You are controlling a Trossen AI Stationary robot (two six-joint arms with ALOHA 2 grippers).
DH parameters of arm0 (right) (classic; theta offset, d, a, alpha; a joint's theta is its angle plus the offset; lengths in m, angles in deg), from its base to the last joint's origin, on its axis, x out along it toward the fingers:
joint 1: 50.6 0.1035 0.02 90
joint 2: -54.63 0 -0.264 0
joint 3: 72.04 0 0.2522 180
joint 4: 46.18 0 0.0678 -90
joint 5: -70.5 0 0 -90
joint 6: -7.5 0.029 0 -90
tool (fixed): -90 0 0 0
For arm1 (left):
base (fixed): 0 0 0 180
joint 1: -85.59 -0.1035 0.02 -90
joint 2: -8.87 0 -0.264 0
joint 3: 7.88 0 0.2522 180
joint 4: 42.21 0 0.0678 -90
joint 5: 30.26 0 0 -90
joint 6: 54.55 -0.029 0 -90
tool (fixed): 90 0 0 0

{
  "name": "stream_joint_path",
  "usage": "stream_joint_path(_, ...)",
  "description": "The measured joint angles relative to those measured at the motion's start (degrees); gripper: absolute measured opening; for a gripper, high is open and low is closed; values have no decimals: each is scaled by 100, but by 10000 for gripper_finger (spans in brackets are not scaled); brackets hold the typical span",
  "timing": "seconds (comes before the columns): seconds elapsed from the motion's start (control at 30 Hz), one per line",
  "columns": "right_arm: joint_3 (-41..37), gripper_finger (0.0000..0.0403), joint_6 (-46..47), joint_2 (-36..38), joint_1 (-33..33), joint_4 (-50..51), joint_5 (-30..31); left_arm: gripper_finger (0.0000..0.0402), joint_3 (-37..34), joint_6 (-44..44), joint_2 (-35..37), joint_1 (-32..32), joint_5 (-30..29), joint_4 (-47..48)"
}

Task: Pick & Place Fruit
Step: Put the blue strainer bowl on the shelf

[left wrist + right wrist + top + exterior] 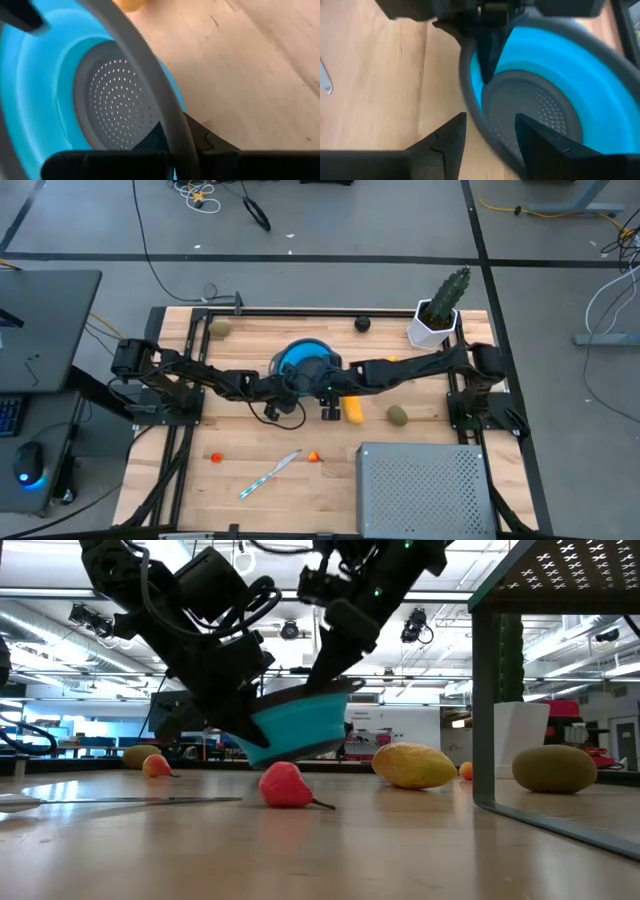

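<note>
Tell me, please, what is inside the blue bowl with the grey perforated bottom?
Both wrist views show only the grey perforated bottom of the blue collapsible strainer bowl; no fruit is visible. Part of its inside is covered by the left end effector gripping the rim.

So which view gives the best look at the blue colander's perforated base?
The left wrist view: the blue colander fills about the left half, its grey holed base facing the camera. The right wrist view shows the base partly behind that arm's fingers. The high view shows only a blue patch between the arms; the low view shows its tilted side, lifted off the table.

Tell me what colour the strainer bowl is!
Bright blue colander, grey rim and perforated grey base; right wrist view shows it best.
</note>
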Motion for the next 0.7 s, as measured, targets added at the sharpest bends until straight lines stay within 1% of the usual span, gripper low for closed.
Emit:
stream_joint_path(0.13, 2, 184, -16, -124, -27, 38, 2, 6, 1, -124, -2, 22, 17, -84)
stream_joint_path(0.3, 2, 184, -63, -210, -27, 9, -10, 15, -6, -239, -2, 128, 6, -243)
stream_joint_path(0.47, 7, 181, -28, -315, -25, 35, -34, 7, -8, -349, -7, 229, -178, -381)
stream_joint_path(0.6, 9, 163, -17, -385, -25, 66, -26, 15, -8, -395, -11, 239, -205, -417)
stream_joint_path(0.7, -3, 141, -9, -426, -27, 107, -11, 23, -8, -418, -11, 243, -222, -466)
